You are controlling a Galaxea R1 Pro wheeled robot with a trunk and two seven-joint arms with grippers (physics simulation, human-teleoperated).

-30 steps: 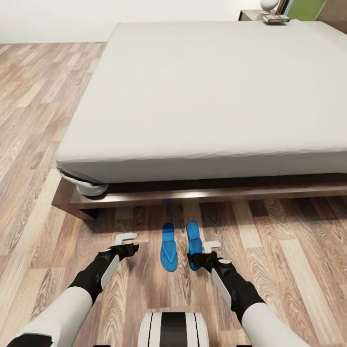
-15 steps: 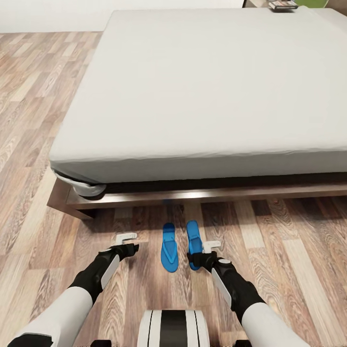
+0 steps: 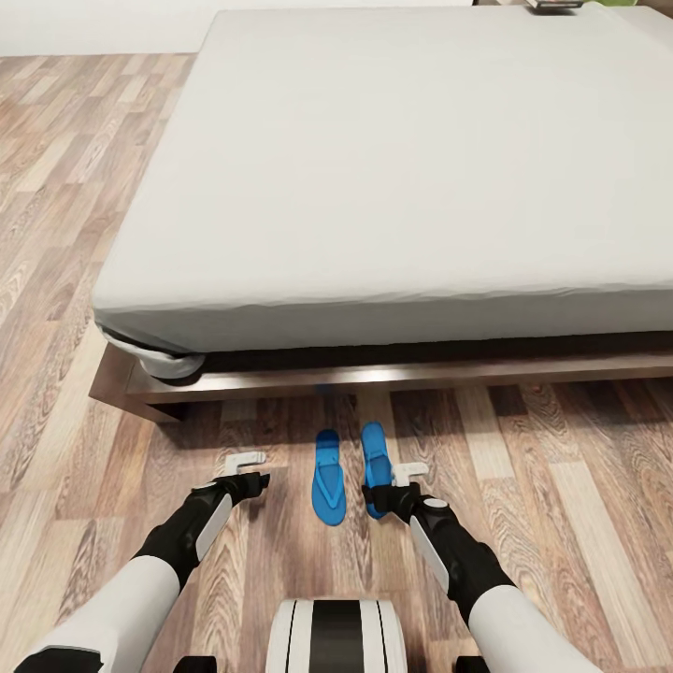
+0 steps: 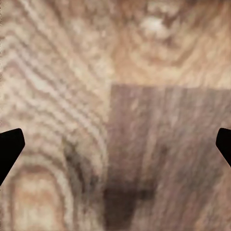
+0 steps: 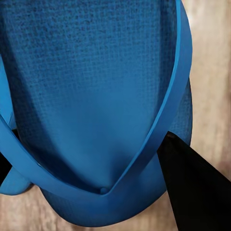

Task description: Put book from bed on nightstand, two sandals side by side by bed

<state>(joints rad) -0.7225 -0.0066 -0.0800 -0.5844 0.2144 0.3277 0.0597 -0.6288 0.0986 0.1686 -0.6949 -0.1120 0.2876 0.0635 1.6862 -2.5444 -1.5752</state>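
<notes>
My left gripper [image 3: 245,465] hangs low over the wood floor [image 3: 75,280], out to the left of the shoes. Its fingers are spread wide apart and hold nothing. In my left wrist view I see brown floor planks [image 4: 115,115] up close, with the two dark fingertips [image 4: 9,147] far out at the edges.

Next come the two blue sandals. They lie flat on the floor, side by side, just in front of the long side of the bed [image 3: 402,168]. The left sandal [image 3: 328,477] lies free, with a thin strip of floor between it and the other one. Both point their toe ends toward me.

The right sandal [image 3: 375,455] is right at my right gripper [image 3: 397,486]. The gripper sits at the near end of that sandal, where the toe strap [image 5: 168,120] meets the sole. In my right wrist view the blue sole [image 5: 91,86] is very close, and one dark finger [image 5: 197,187] sits beside the strap on the outside. I cannot tell if my fingers are pinching the sandal or have let go.

The bed has a plain grey mattress on a dark wood frame [image 3: 393,376]. At the far right corner, a small thing [image 3: 553,5] lies on the far edge of the bed, but it is cut off and I cannot tell what it is.
</notes>
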